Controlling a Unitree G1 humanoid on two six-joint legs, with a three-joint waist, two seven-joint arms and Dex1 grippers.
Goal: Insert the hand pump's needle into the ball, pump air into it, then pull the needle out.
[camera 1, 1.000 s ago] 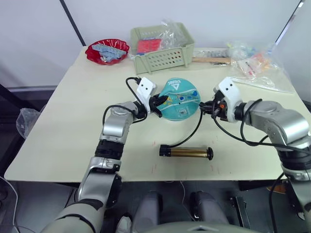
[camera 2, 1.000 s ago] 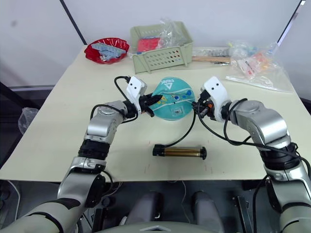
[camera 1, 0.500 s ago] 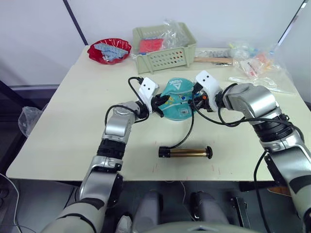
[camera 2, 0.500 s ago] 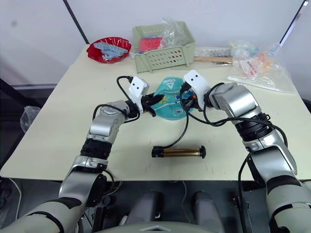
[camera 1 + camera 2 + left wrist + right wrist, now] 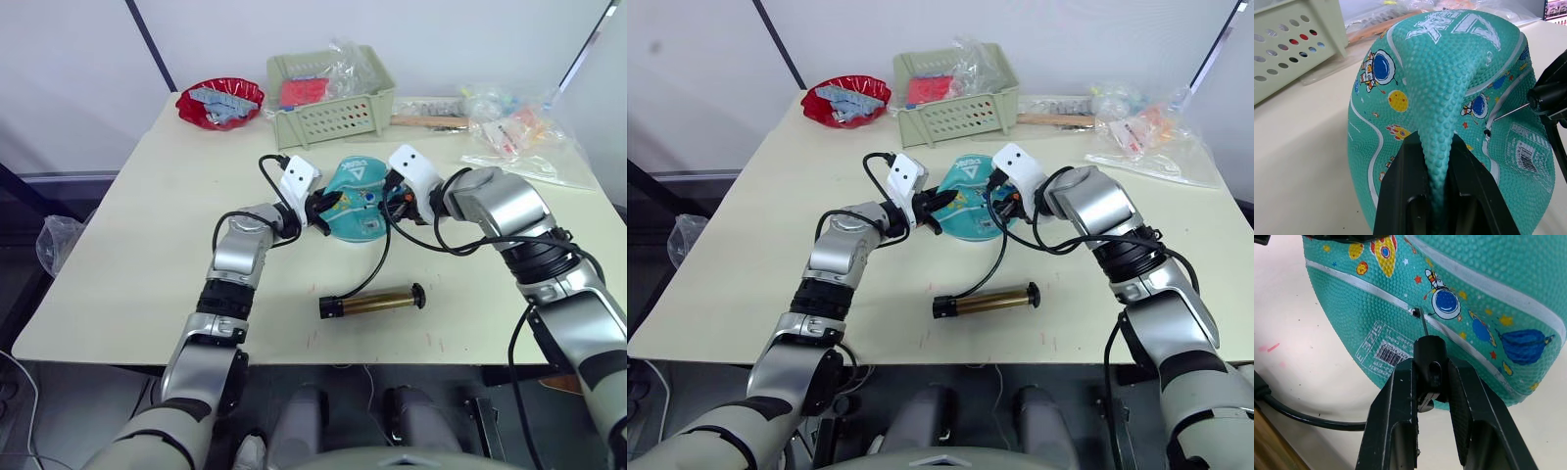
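Note:
The teal ball (image 5: 358, 199) lies limp and partly flat at mid-table. My left gripper (image 5: 321, 209) is shut on a raised fold of the ball (image 5: 1437, 147) at its left side. My right gripper (image 5: 395, 201) is at the ball's right side, shut on the needle's black fitting (image 5: 1428, 355). The thin needle (image 5: 1422, 325) points at the small valve hole (image 5: 1414, 312) beside the barcode label, its tip at the hole. The brass hand pump (image 5: 377, 301) lies on the table nearer me, and its black hose (image 5: 377, 259) curves up to the fitting.
A pale green basket (image 5: 328, 98) and a red bowl (image 5: 219, 103) stand at the back of the table. A wooden-handled tool (image 5: 426, 121) and plastic bags (image 5: 519, 137) lie at the back right. The table's front edge runs just below the pump.
My right gripper has carried the needle fitting left to the ball's valve. The pump's right end has swung slightly up as the hose pulled. My left gripper kept its hold.

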